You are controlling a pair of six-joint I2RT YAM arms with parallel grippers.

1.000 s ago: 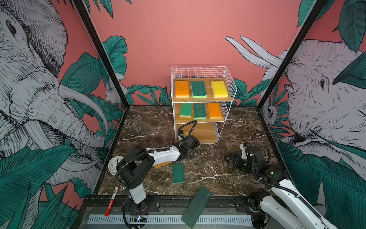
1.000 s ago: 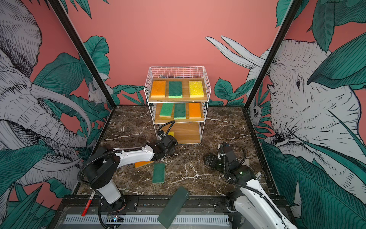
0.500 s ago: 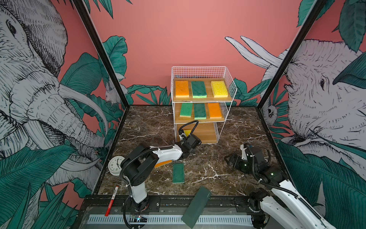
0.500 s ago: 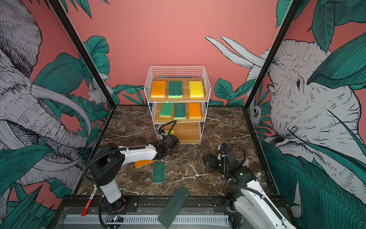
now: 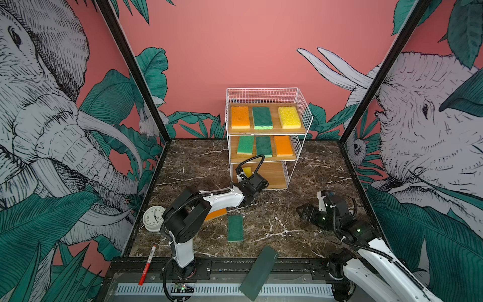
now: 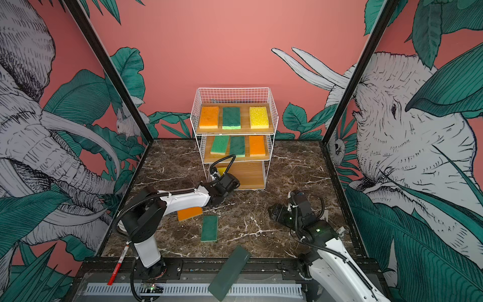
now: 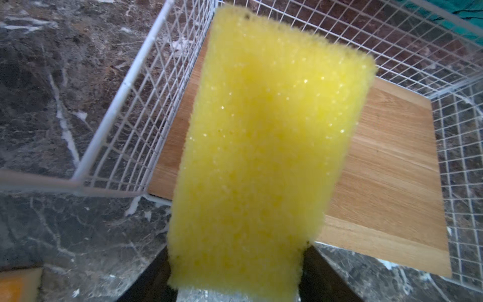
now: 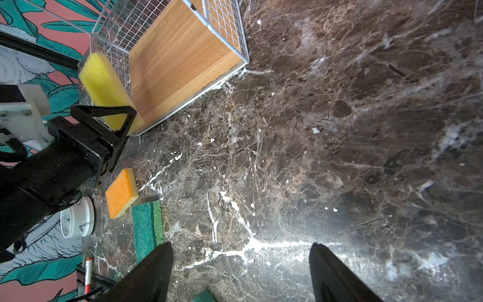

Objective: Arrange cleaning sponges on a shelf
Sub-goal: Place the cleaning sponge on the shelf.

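Sponges wait on the near tabletop (image 5: 300, 209): green sponge (image 5: 235, 228) and orange sponge (image 6: 189, 214) beside the left arm; right gripper (image 8: 240, 272) hangs empty, jaws apart; farther, left gripper (image 7: 236, 277) grasps yellow sponge (image 7: 264, 146), its long axis pointing into the shelf (image 5: 300, 107) at the bottom board's left corner.

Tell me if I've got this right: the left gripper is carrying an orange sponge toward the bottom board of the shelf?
Not quite: the sponge in the left gripper is yellow, not orange. The left wrist view shows the yellow sponge held over the bottom board of the shelf. The orange sponge lies on the table.
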